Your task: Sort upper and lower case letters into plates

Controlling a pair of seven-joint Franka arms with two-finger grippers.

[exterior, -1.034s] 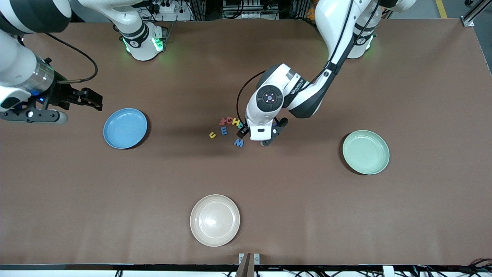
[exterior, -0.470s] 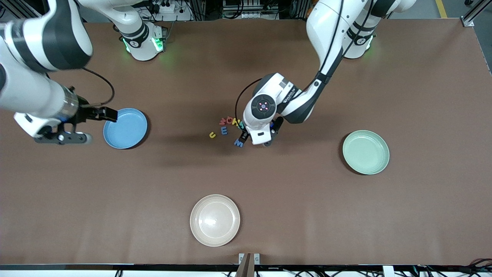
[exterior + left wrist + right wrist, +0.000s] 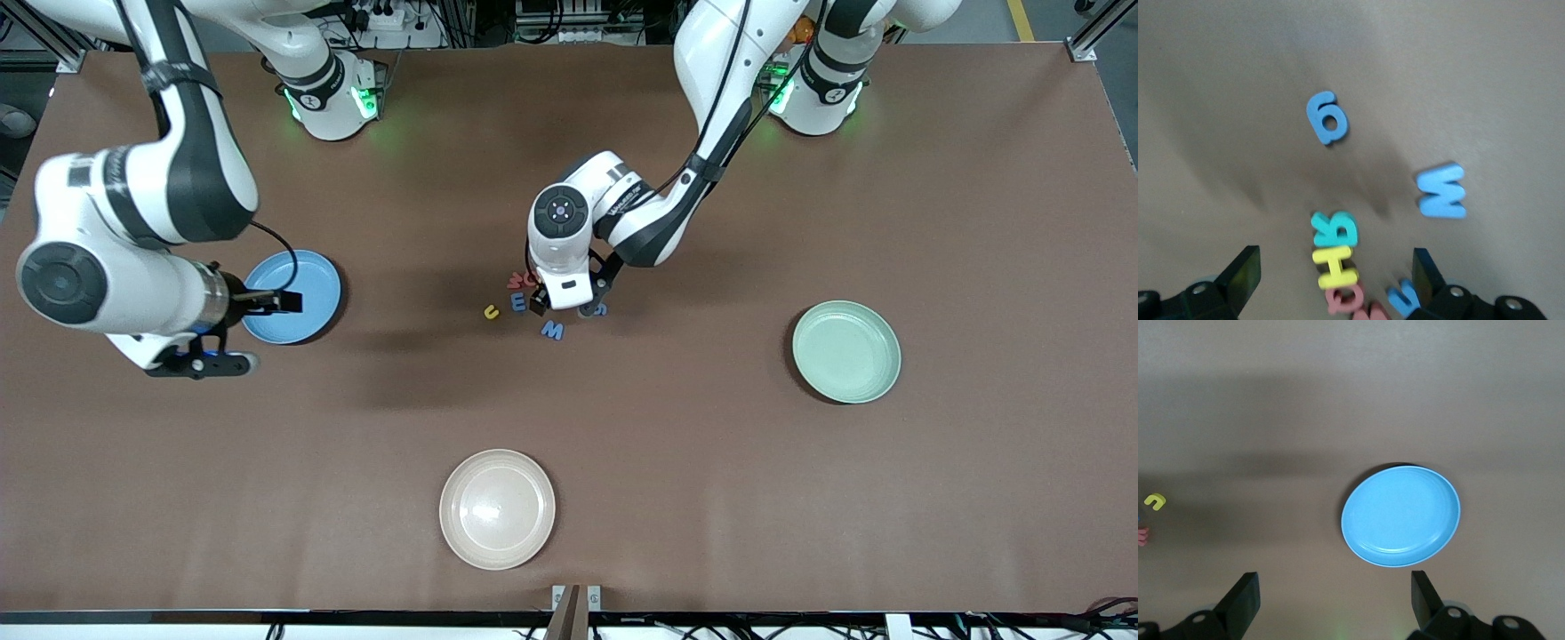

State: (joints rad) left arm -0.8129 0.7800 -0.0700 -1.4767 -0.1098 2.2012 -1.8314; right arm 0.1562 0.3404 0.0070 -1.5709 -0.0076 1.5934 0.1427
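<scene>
Front view: first pick in hand. left gripper (image 3: 562, 309) low over the letters (image 3: 533, 307) mid-surface, toward the robots' edge, fingers spread, nothing held. right gripper (image 3: 283, 302) over the blue plate (image 3: 307, 284), spread, empty. Mint plate (image 3: 846, 351) and beige plate (image 3: 497, 508) empty; three plates total.

Left wrist view: seven letters countable, blue "W" (image 3: 1442, 191) apart. Next: centre on one letter, drop, close.

Right wrist view: one blue plate, yellow letter (image 3: 1155, 500) at frame edge.
</scene>
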